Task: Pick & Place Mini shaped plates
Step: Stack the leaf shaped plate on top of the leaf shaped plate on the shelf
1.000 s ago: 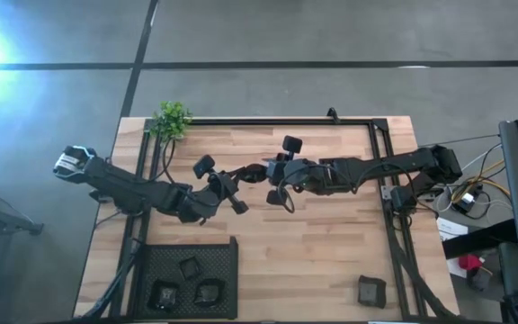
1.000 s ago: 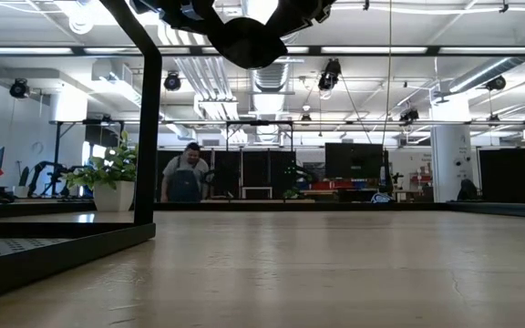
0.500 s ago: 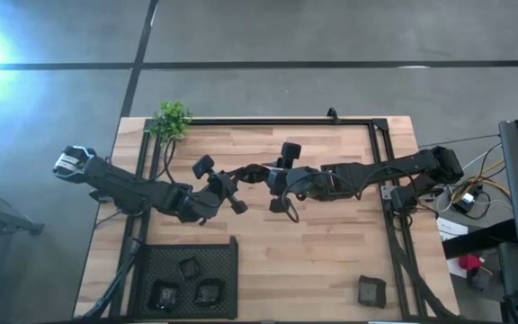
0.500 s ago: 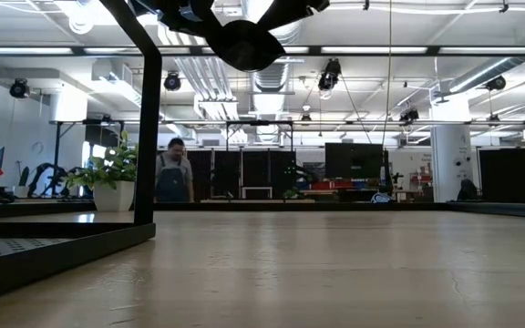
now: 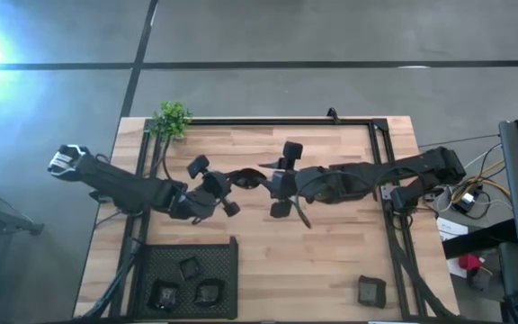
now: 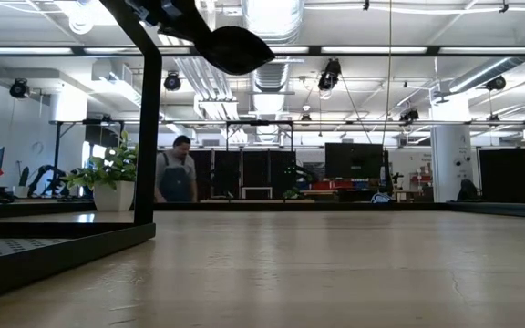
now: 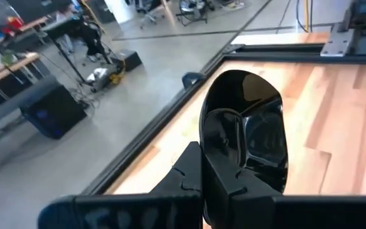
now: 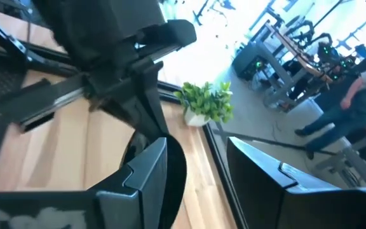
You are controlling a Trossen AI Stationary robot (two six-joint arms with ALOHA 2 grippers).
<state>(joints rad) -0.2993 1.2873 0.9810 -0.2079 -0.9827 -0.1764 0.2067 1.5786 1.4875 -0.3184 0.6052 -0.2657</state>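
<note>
A glossy black oval mini shaped plate [image 7: 246, 133] hangs high above the middle of the table [image 5: 331, 261], with my left gripper [image 7: 202, 175] shut on it. In the high view, the plate [image 5: 244, 177] sticks out from the left gripper [image 5: 226, 185] toward the right arm. My right gripper [image 5: 279, 192] stands open just right of the plate, its fingers [image 8: 146, 175] apart with nothing between them. Three more plates [image 5: 189, 266] lie in the black mesh tray [image 5: 223, 256]. Another plate [image 5: 371, 291] rests flat on the wood near the front right. My left gripper pinches the plate's rim [image 7: 216, 166] at the end nearest it, between its two fingers. The fingers come roughly level from the table's left. The plate juts out past the fingertips, lifted clear [image 6: 235, 50], its hollow face turned sideways.
A small green plant [image 5: 171, 119] stands at the far left corner. A black frame [image 5: 277, 121] runs around the tabletop, with an upright post [image 6: 148, 118] in the low view. A person [image 6: 177, 173] walks in the room behind. Bare wood lies between the tray and the lone plate.
My right gripper has opened, let go of the plate and drawn back up and toward the table's right and near edge, leaving the low view. The plate stays in my left gripper, which has turned a little, so the plate now sits slightly farther left and tilted.
</note>
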